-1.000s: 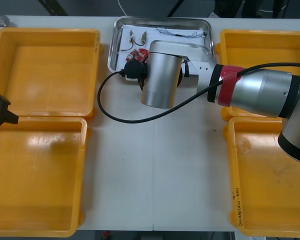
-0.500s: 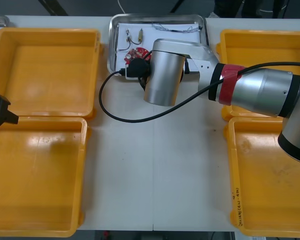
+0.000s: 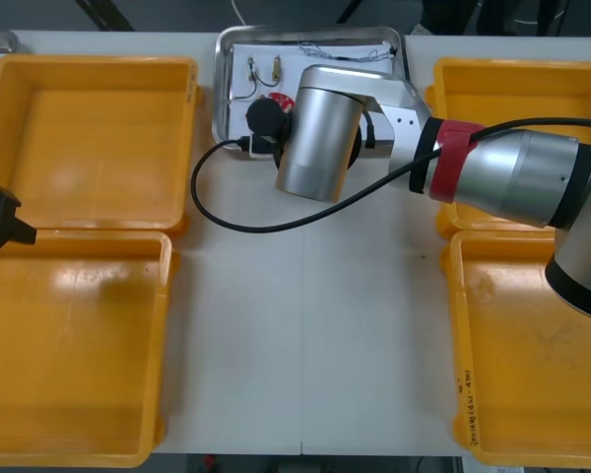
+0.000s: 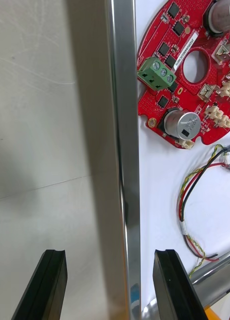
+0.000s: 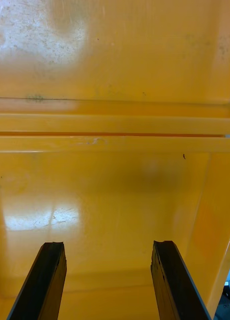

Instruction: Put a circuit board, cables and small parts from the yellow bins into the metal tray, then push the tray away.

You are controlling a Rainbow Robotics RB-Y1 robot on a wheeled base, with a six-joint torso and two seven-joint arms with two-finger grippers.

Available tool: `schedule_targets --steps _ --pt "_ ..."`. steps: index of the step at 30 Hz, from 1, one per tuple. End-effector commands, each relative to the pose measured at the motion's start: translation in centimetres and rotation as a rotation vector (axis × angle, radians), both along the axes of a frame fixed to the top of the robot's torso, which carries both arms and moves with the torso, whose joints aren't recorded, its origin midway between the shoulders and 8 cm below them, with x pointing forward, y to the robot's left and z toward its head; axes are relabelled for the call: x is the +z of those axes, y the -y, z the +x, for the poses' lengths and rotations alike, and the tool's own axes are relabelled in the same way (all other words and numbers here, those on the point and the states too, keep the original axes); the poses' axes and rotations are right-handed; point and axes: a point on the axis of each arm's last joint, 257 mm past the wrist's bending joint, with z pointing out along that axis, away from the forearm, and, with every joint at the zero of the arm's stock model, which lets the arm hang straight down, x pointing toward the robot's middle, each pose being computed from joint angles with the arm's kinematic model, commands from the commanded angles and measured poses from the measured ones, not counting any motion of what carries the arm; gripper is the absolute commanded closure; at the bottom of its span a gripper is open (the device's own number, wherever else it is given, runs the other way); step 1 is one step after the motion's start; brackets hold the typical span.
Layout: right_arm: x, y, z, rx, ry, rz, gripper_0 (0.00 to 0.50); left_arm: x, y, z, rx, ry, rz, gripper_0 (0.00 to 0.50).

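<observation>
Metal tray (image 3: 219,94) sits at the far middle of the worktop (image 3: 305,325), between the two far yellow bins (image 3: 98,138), white inside. Circuit board (image 4: 160,102), round and red, lies flat in the tray just inside the near rim, close to the rim; can't tell if it touches. Red and yellow cable (image 4: 182,210) is on the white floor beside the board, one end up by the board's edge, the rest curving toward a tray corner. Small metal parts (image 3: 276,69) are farther in, toward the tray's left side, apart from the board. Thin cable (image 3: 345,49) is strung along the tray's far side; its colour is too small to tell.

Right pincer (image 4: 110,252) is spread wide and straddles the tray's near rim. One finger is over the bare worktop outside the tray, the other over the white inside near the corner. The rim runs between them and nothing is pinched. Can't tell if the fingers touch the rim. Right arm (image 3: 492,182) reaches in from the right across the worktop, its wrist covering the tray's near edge in the front view.

Bins are two on each side of the worktop. Left pincer (image 5: 107,245) is spread too, holding nothing. It is parked at the worktop's left edge over the left bins, near where their two rims meet.
</observation>
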Motion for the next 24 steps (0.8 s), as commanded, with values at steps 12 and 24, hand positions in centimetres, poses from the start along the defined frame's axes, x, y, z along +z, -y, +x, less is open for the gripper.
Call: schedule_targets --steps 12,24 --pt "6.4 0.2 -8.4 -0.155 -0.201 0.268 0.000 1.2 -1.7 -0.6 -0.070 0.025 0.087 0.000" --pt "9.8 5.9 -11.7 -0.271 -0.207 0.506 0.000 1.2 -1.7 -0.6 -0.070 0.025 0.087 0.000"
